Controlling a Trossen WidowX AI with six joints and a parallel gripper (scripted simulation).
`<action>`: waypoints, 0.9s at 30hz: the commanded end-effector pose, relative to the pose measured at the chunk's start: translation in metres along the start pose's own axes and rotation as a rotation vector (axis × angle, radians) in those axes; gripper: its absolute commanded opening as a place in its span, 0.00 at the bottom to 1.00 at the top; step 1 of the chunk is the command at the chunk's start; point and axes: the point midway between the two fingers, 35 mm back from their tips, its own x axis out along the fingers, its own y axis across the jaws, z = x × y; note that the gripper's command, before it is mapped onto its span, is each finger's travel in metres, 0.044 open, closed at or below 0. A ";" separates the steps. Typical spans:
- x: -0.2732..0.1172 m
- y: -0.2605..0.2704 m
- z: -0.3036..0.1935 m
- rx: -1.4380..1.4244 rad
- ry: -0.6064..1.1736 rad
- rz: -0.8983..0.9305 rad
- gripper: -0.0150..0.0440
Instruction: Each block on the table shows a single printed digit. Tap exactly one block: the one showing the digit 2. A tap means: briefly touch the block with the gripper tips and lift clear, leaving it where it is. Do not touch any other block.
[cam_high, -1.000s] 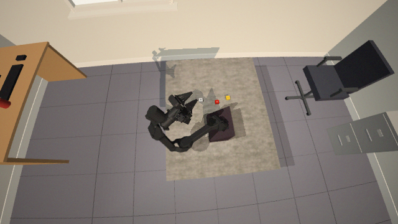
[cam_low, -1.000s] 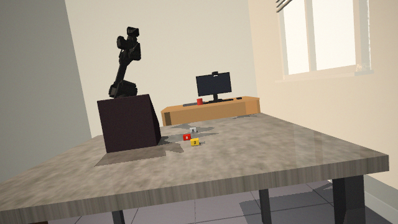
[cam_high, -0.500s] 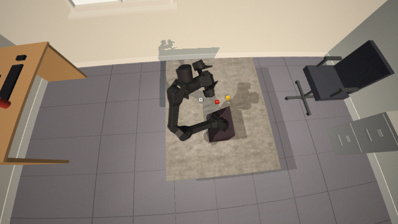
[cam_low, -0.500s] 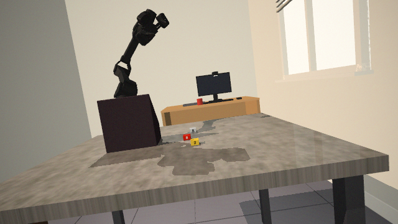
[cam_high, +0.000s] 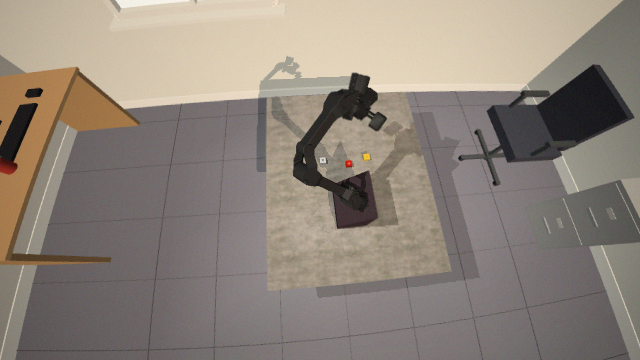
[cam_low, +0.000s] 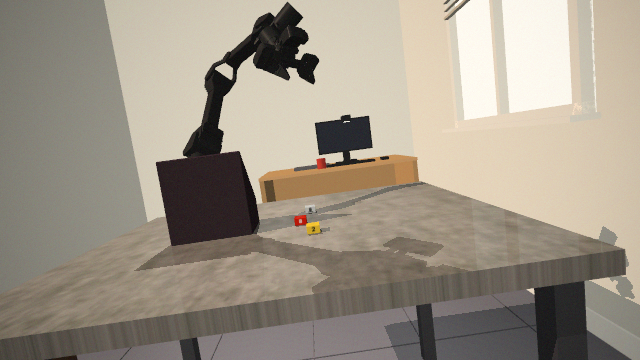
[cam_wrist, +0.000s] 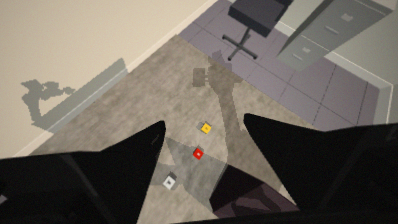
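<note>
A yellow block shows the digit 2 on its side in the exterior view. A red block lies beside it, with a digit too small to read surely. A white block lies beyond the red one; its digit is also unclear. My gripper is open and empty, high above the table. In the wrist view all three blocks show between or below the open fingers, the yellow one nearest the line between the tips. The blocks stand apart.
The arm stands on a dark box on the stone-patterned table, close to the red block. Arm shadows cross the table. A desk with a monitor, a chair and a cabinet stand away from the table.
</note>
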 end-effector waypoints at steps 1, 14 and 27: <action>0.069 -0.004 -0.014 -0.231 0.189 0.046 0.93; 0.221 -0.037 -0.100 -0.753 0.575 0.347 0.93; 0.229 -0.041 -0.109 -0.783 0.596 0.376 0.93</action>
